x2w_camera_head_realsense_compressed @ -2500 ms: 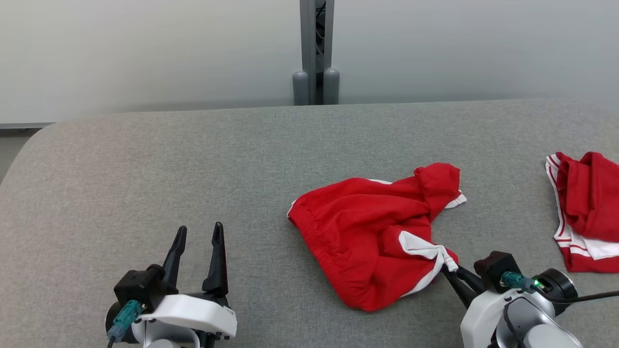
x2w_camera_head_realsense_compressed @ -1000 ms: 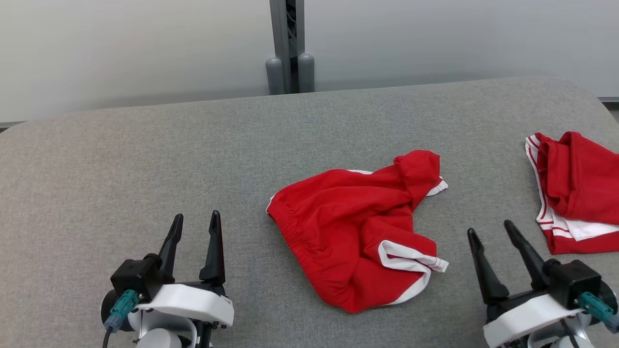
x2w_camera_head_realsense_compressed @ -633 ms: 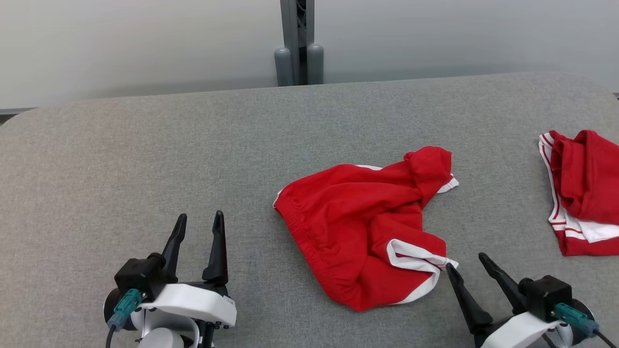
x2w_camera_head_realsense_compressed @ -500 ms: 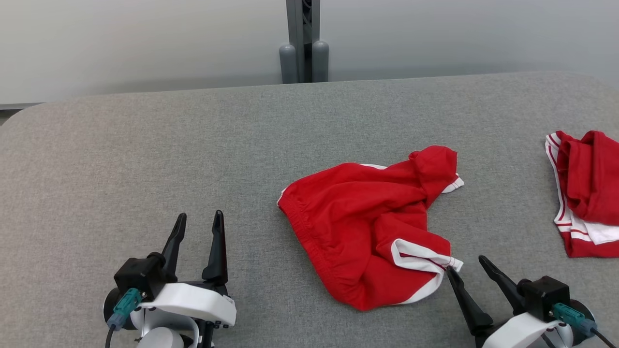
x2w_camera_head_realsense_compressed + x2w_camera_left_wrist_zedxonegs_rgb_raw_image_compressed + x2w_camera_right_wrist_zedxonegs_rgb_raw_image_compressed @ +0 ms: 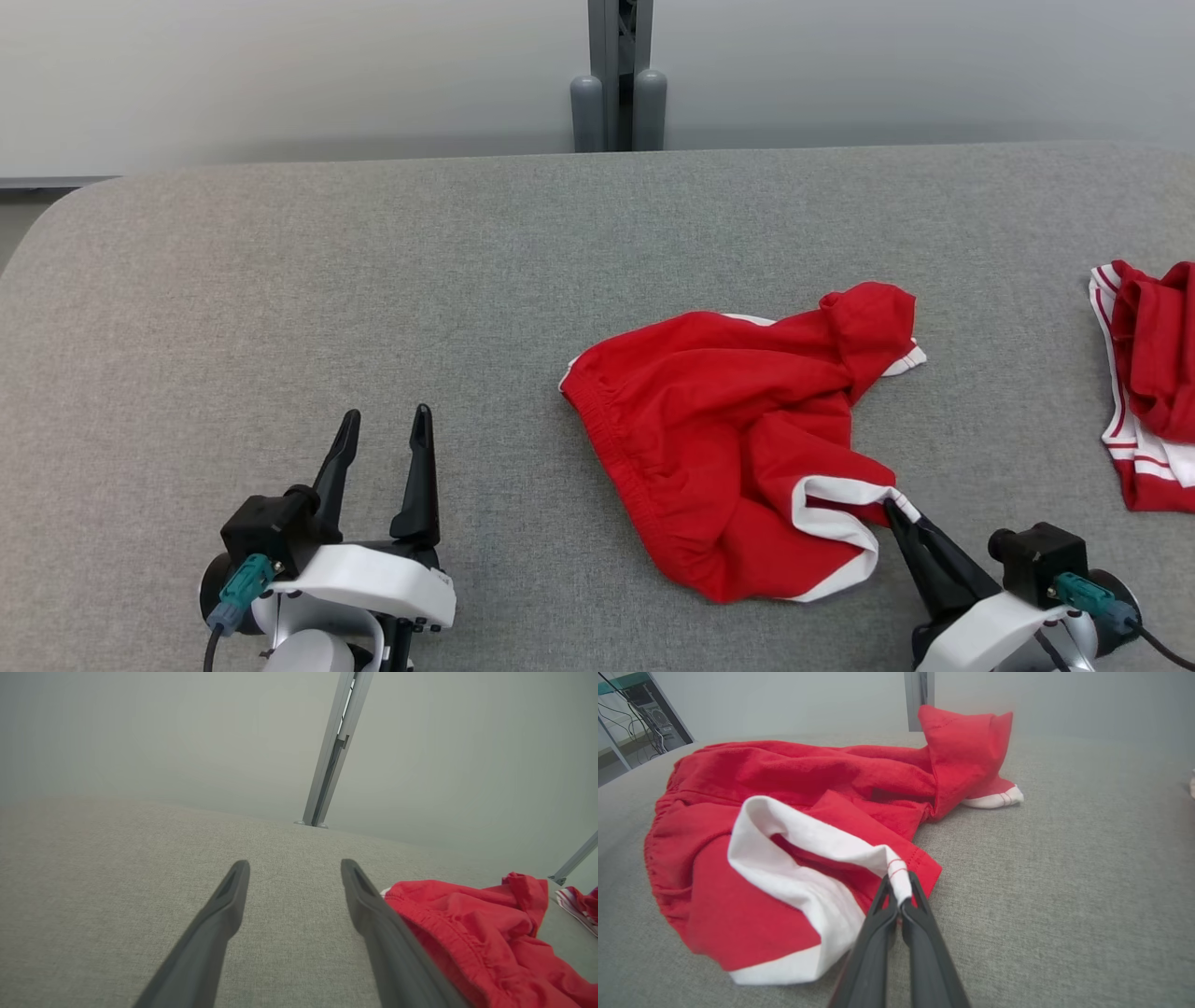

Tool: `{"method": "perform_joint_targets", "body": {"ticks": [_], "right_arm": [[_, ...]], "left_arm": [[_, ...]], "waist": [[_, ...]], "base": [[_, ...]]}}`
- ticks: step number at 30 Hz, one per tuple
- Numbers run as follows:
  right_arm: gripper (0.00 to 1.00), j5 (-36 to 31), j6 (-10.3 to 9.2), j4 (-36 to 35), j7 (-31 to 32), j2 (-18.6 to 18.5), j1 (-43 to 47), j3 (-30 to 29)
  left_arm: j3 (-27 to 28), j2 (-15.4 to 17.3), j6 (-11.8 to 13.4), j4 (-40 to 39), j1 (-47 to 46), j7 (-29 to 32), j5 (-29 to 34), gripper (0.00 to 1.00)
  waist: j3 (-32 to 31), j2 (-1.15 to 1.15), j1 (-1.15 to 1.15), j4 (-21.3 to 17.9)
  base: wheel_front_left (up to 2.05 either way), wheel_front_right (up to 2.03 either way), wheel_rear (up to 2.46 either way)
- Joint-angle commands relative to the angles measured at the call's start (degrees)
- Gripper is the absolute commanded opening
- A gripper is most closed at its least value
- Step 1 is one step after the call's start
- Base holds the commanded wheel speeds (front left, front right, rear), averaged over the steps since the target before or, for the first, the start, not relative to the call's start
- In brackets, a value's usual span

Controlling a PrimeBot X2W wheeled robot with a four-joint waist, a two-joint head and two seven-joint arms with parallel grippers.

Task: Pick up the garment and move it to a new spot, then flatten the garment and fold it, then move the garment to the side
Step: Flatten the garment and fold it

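A crumpled red garment (image 5: 738,420) with white trim lies right of centre on the grey table (image 5: 373,280); its red folds also show in the left wrist view (image 5: 472,933) and the right wrist view (image 5: 808,779). My right gripper (image 5: 894,510) is shut on the garment's white-trimmed hem corner at its near right; in the right wrist view the fingertips (image 5: 899,891) pinch that white edge. My left gripper (image 5: 385,429) stands open at the lower left, well left of the garment, with nothing between its fingers (image 5: 233,891).
A second red and white garment (image 5: 1153,392) lies bunched at the table's right edge. A grey post (image 5: 616,75) rises behind the table's far edge against a pale wall. Bare grey table surface stretches across the left half.
The right gripper moved in to the hem corner and shut on it; half a second ago its fingers were open beside it. The head camera shifted slightly. The left gripper has not moved.
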Motion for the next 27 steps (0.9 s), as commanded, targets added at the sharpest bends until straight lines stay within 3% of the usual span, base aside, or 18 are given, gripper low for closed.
{"method": "perform_joint_targets", "body": {"ticks": [1,10,20,27], "right_arm": [[0.00,-0.7,0.01,0.8,-0.8,-0.1,-0.6,-1.1],[0.00,-7.2,0.01,-0.7,-1.7,-2.1,-2.9,-6.1],[0.00,-20.0,0.00,-9.1,2.2,-10.1,-1.4,-10.9],[0.01,-21.2,0.00,-5.4,6.0,-9.8,4.1,-12.3]], "left_arm": [[0.2,0.2,0.0,0.1,-1.1,-0.2,0.3,1.00],[0.5,0.2,0.3,0.1,0.4,-0.2,-0.1,1.00],[-0.4,0.2,0.5,-0.3,1.2,-0.2,-0.9,1.00],[-1.1,0.2,0.4,0.4,1.2,-0.2,-1.2,1.00]], "waist": [[-0.1,0.00,0.00,0.2],[-2.0,0.00,0.00,-0.9],[-3.1,0.00,0.00,-2.8],[-3.5,0.00,0.00,-2.9]], "base": [[0.00,0.00,0.00],[0.00,0.00,0.00],[0.00,0.00,0.00],[0.00,0.00,0.00]]}}
